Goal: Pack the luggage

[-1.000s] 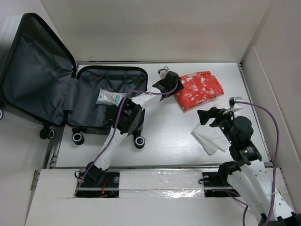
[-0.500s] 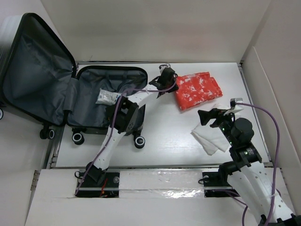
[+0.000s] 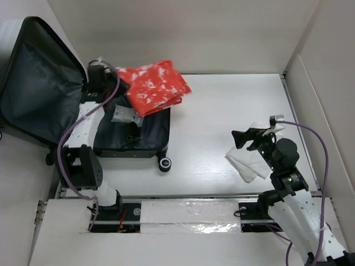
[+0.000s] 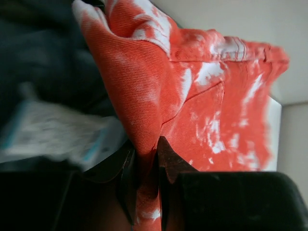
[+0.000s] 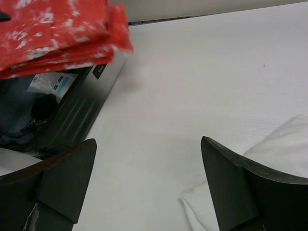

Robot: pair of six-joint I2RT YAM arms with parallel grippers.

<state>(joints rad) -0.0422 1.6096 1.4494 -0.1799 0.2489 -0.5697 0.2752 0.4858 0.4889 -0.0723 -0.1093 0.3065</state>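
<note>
Luggage: we see the luggage (image 3: 39, 91) lying open at the upper left of the overhead frame, lid raised, with a white packet (image 3: 125, 114) in its base.
Left gripper: the left gripper (image 4: 144, 161) is clenched on a fold of the red-and-white garment (image 3: 154, 87) — held above the open base.
Right gripper: the right gripper (image 5: 148, 144) is spread wide, grasping nothing, beside a white cloth (image 3: 248, 164) at lower right.
</note>
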